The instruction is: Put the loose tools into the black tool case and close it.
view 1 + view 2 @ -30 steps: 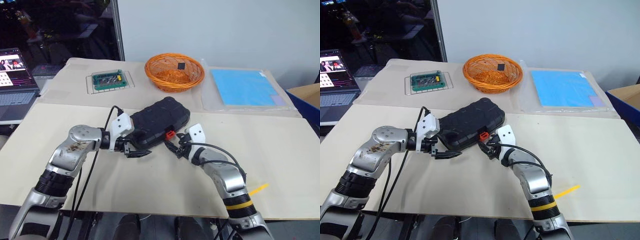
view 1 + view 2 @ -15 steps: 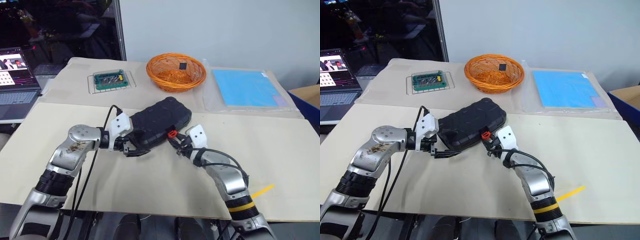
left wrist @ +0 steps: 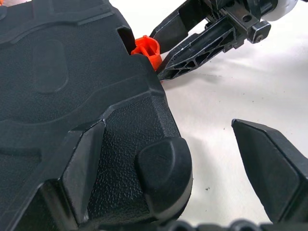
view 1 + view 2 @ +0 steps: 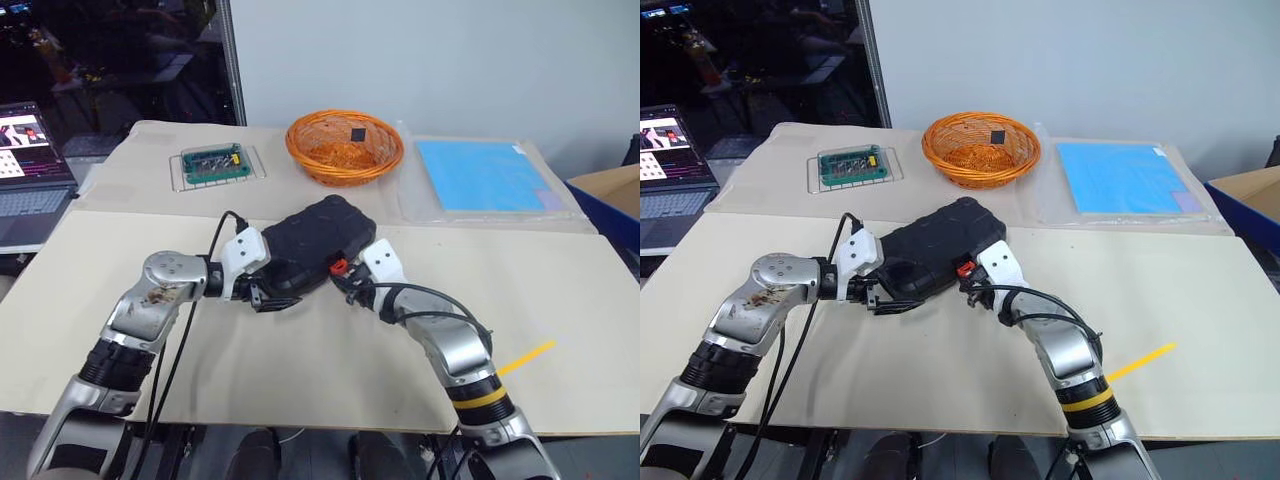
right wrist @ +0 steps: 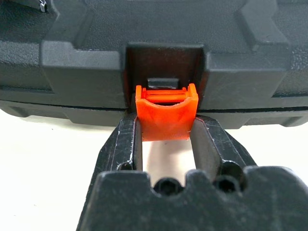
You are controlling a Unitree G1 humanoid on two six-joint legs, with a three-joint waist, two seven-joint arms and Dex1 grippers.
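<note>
Black tool case [image 4: 312,243] shut on table [image 4: 560,290]

Both arms are silver-grey metal with black ribbed forearm sections and white housings at the wrists. The left arm [image 4: 150,310] has brown rusty-looking specks on its rounded joint, and a black cable loops over its wrist. The right arm [image 4: 455,355] wears a yellow band near the elbow and carries black cables. The left gripper [image 3: 202,168] and right gripper [image 5: 166,144] have black plastic fingers [image 5: 127,144] with trussed ribs and screw holes.
</note>
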